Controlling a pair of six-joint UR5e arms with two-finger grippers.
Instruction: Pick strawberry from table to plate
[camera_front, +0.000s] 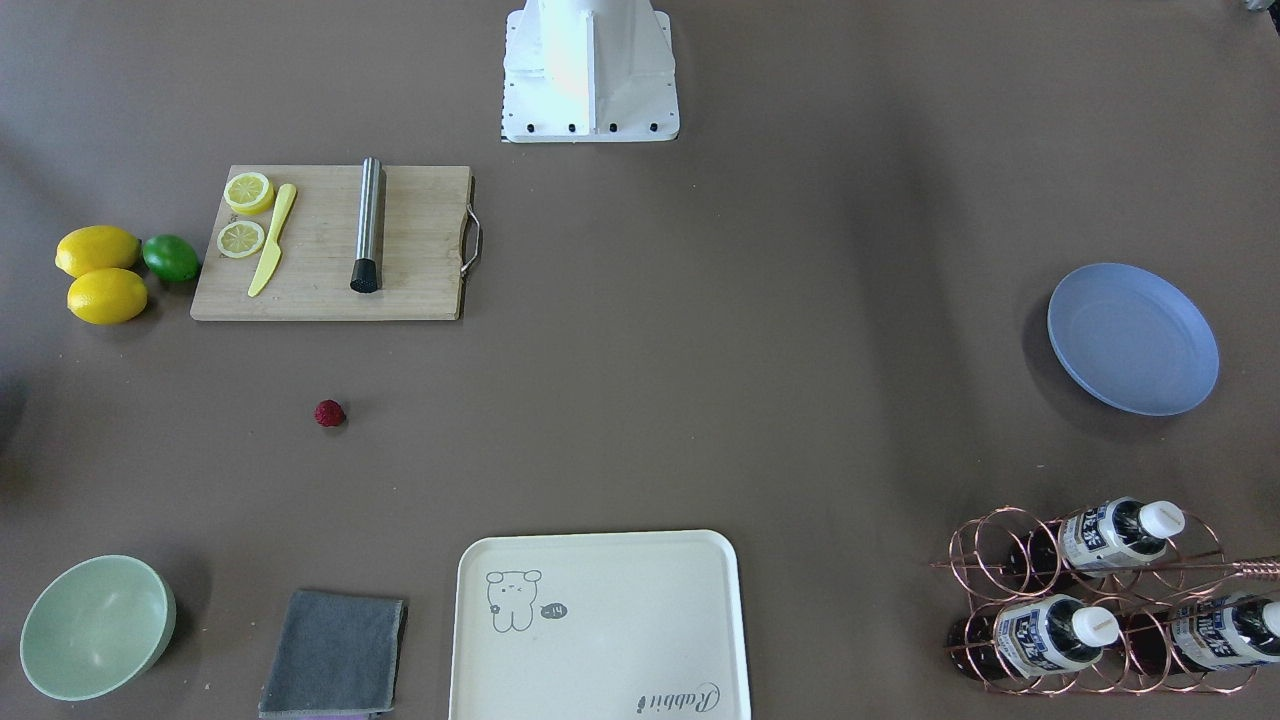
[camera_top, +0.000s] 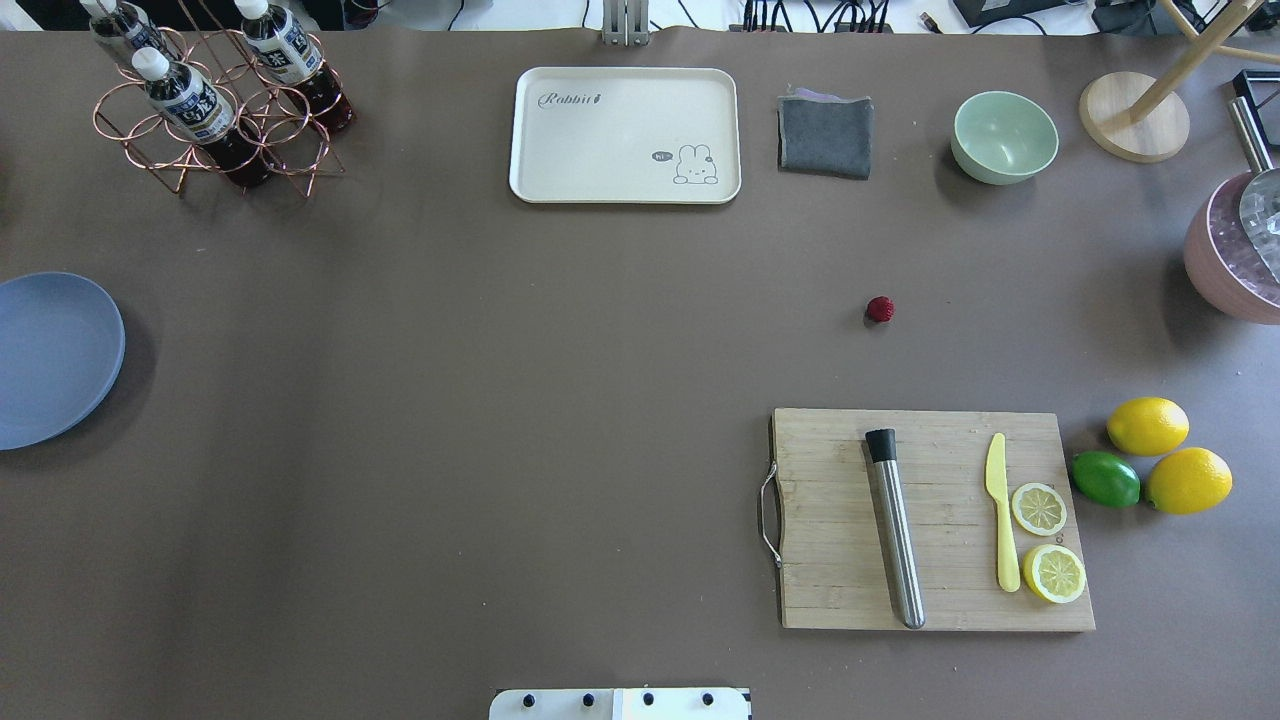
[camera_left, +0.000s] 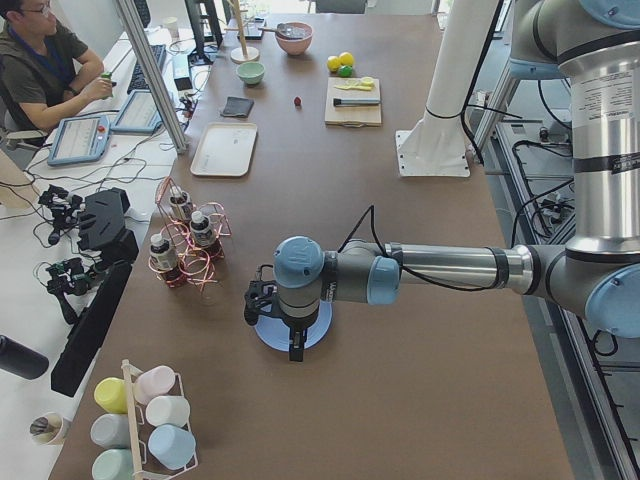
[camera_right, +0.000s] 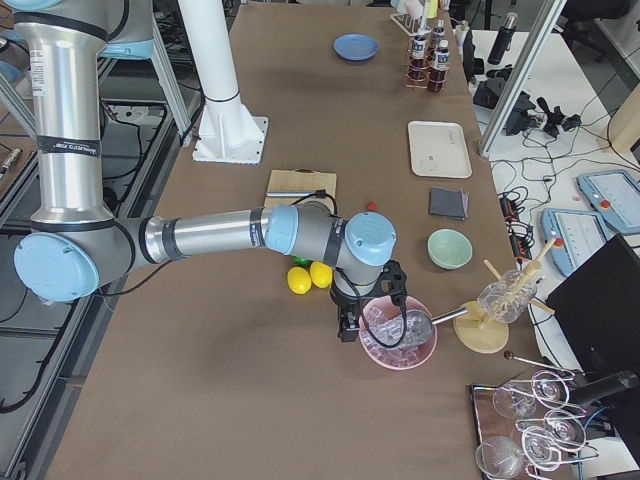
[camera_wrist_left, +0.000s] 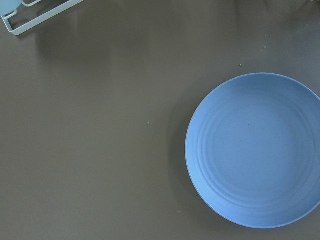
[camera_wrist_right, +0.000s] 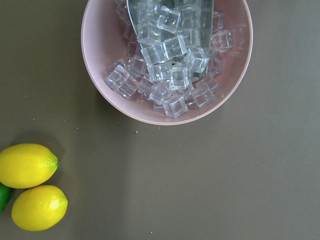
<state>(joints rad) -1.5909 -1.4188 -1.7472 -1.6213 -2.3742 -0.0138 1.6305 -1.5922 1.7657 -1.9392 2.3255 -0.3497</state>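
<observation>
Pick not begun: the strawberry (camera_top: 880, 309) lies on the surface (camera_top: 500, 400) at 12 o'clock from the cutting board (camera_top: 930, 520), the plate (camera_top: 50, 360) far off at 9 o'clock. I cannot tell how wide my right gripper (camera_right: 346, 329) or left gripper (camera_left: 294, 349) stands; next, I judge, the right one must reach the berry

Brushed-silver tube arms (camera_left: 450, 266) with grey joints, pale-blue round caps (camera_left: 299, 262) and thin black cables (camera_left: 372, 210) share a white pedestal (camera_front: 590, 70) edged with black screws (camera_front: 572, 128).
</observation>
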